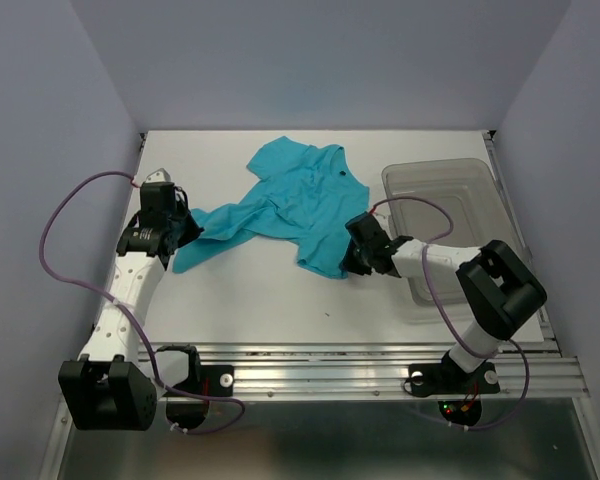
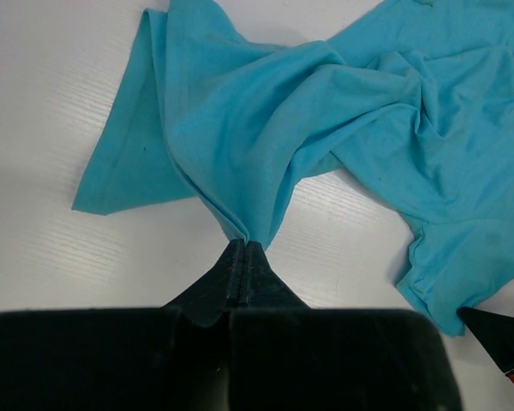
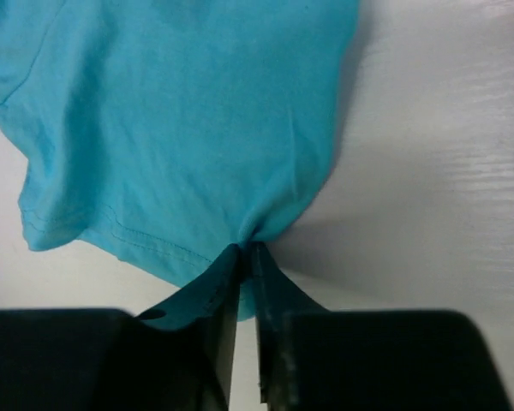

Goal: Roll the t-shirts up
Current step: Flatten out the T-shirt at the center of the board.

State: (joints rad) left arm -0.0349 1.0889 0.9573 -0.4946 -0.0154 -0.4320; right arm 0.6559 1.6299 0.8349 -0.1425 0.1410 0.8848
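A plain teal t-shirt (image 1: pixel 290 200) lies crumpled and spread across the middle of the white table. My left gripper (image 1: pixel 185 235) is shut on a bunched fold of the t-shirt (image 2: pixel 265 128) at its left end, and the cloth fans out from the closed tips (image 2: pixel 245 247). My right gripper (image 1: pixel 352 262) is shut on the hemmed edge of the t-shirt (image 3: pixel 180 111) at its near right corner, with cloth pinched between the fingertips (image 3: pixel 247 251). The left gripper is raised and the right one is low, near the table surface.
A clear grey-tinted plastic bin (image 1: pixel 450 185) stands at the right side of the table, just behind my right arm. Grey walls enclose the table at the back and both sides. A metal rail (image 1: pixel 380 365) runs along the near edge.
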